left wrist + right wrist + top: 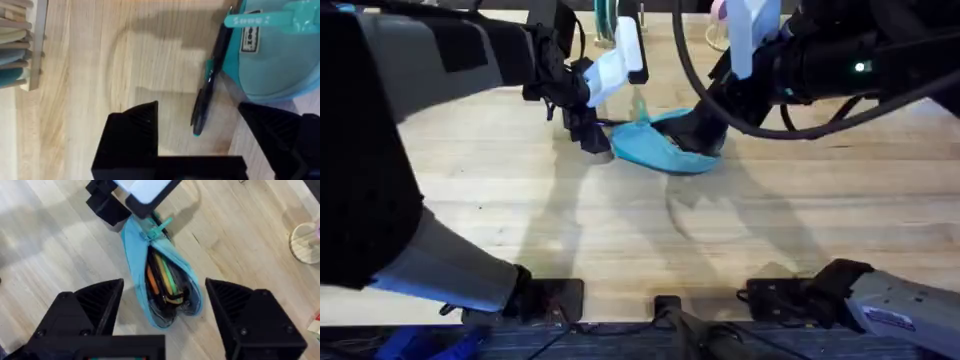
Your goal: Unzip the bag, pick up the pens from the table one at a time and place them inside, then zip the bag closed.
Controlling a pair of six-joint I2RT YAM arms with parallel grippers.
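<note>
Turquoise bag (161, 287) lies unzipped mid-desk (620, 220), orange, green and yellow pens (162, 277) already inside; you have one dark pen (206, 92) left beside it under your spread left gripper (200, 145), right gripper (165, 315) spread above, zipping to follow.

Colours and patterns. The bag (165, 287) is light turquoise-blue outside with a matching turquoise zipper pull (265, 19) and a small white label printed in black (251, 36); its open mouth shows a dark lining. Pens inside (162, 277) read orange, yellow and green. A pen on the table (206, 90), at 9 o'clock of the bag in the left wrist view, is black with teal accents. The table (620, 220) is pale wood with plank grain. Both gripper fingers (97, 302) are black.
</note>
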